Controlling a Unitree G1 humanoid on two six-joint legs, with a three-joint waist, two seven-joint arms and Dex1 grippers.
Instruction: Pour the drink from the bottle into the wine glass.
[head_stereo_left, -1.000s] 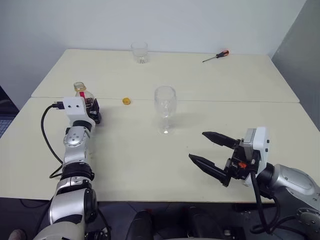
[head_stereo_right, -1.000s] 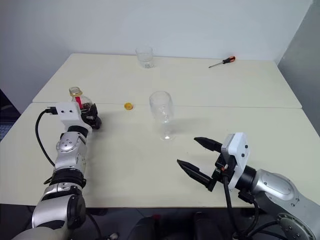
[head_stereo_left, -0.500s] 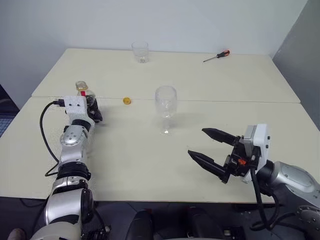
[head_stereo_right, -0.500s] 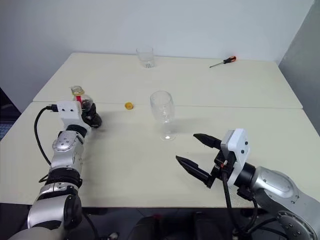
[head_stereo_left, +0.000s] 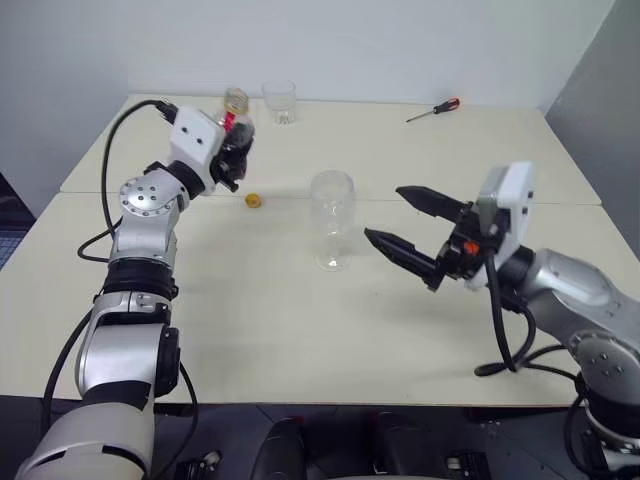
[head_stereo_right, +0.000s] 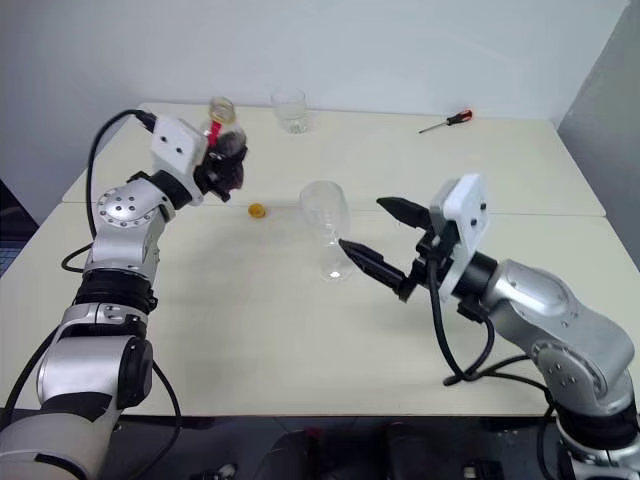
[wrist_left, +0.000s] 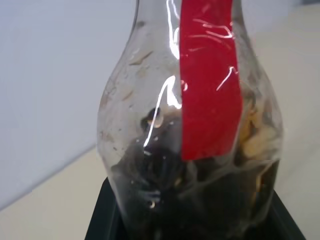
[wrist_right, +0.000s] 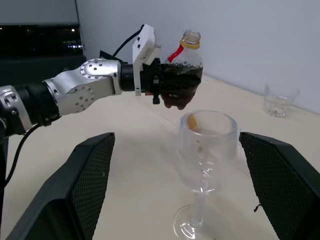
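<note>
while the left hand (head_stereo_right: 228, 160) is clamped on the round body of the bottle (head_stereo_left: 237, 118), it holds that bottle upright above the table (head_stereo_left: 300, 330), off the surface and to the left of the wine glass (head_stereo_left: 331, 218). the bottle's neck is open, with a yellow ring at the top, and the dark drink (wrist_right: 181, 85) sits in the lower part of the body; a red label band (wrist_left: 210, 75) runs up its side. the right hand (head_stereo_left: 400, 222) has its two black fingers (wrist_right: 82, 185) spread wide apart, holding nothing, and it hangs just beside the wine glass on its right, one fingertip close to the bowl but not touching that i can see. the wine glass stands upright on its foot near the middle of the table. a small yellow cap (head_stereo_left: 253, 201) lies on the table between the bottle and the glass. a clear tumbler (head_stereo_left: 279, 102) and a screwdriver (head_stereo_left: 433, 110) lie at the far edge.
</note>
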